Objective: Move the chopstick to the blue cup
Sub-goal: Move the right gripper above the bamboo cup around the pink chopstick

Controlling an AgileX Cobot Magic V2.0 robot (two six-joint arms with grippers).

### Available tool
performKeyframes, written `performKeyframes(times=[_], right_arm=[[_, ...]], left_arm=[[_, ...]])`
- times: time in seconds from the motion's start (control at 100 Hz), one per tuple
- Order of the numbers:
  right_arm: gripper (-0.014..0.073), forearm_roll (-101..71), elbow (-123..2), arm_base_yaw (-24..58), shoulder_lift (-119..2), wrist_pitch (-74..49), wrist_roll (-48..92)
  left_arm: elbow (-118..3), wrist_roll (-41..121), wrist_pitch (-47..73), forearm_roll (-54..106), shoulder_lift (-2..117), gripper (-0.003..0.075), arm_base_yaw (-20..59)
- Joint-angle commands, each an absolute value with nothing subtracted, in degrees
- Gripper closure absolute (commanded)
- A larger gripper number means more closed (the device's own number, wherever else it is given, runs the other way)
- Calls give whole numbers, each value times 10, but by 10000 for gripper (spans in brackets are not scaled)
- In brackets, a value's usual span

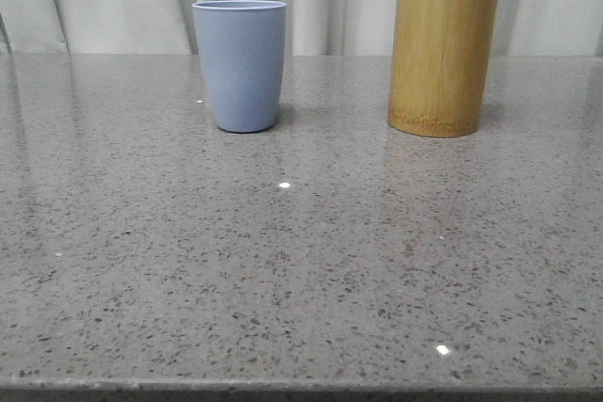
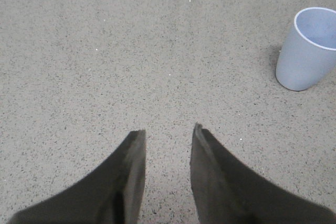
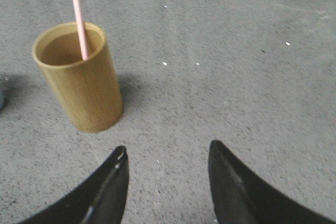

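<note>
Thin pale pink chopstick point(image 3: 79, 19) stands near-upright in the tan bamboo cylinder point(image 3: 84, 85), nearer the right pincer point(image 3: 168, 156) (jaws apart, empty, over the bench). Left pincer point(image 2: 168, 132) likewise apart, near the greyish-blue plastic cup point(image 2: 307, 51).

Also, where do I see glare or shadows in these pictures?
Front view: small bright glints on the polished table, faint reflections under the blue cup. Right wrist view: soft shadow beside the bamboo holder, chopstick sharp. Left wrist view: even light, dark tool.
</note>
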State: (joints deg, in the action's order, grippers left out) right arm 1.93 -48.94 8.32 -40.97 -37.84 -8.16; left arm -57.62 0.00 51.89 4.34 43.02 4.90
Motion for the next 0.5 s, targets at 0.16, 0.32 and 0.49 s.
performKeyframes(times=[0.16,0.32,0.49], right_arm=[[129,14,-587,125,-492,-345,-79],[129,14,-649,158,-554,-344,-79],[132,13,-721,183,-624,-343,-79]], left_arm=[[-561,-4,483,45,400,513,47],[-554,-4,484,45,399,513,47],[-554,-4,483,45,399,513,47]])
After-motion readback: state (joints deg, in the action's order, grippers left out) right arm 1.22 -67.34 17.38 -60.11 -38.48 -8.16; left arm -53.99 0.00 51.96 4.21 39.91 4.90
